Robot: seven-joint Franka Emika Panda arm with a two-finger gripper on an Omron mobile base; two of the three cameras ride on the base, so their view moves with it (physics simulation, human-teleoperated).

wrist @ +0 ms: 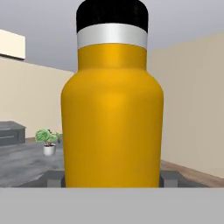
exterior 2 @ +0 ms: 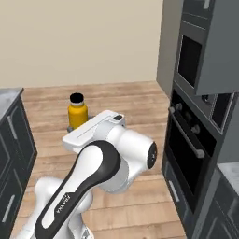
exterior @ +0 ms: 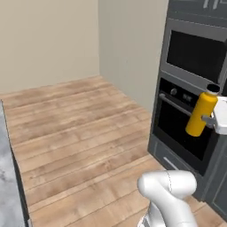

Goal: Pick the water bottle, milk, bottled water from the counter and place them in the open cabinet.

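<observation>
1. Gripping the water bottle (wrist: 112, 113) between its two fingers, our gripper (wrist: 112, 179) pinches the orange-yellow body low down, one dark fingertip (wrist: 53, 178) showing on each side in the hand view.
2. We see the bottle carried in the air, its black cap uppermost and its body tilted a little in the left base view (exterior: 201, 113).
3. We see it there in front of the dark built-in oven (exterior: 186, 119), well above the wooden floor (exterior: 80, 128).
4. From the right base view, the bottle (exterior 2: 77, 112) rises just beyond the white hand, with our arm (exterior 2: 93, 177) curving up below it.
5. A strip of marble counter (exterior: 6, 177) shows at the left edge of the left base view.
6. A small potted plant (wrist: 48, 141) stands far behind the bottle in the hand view.
</observation>
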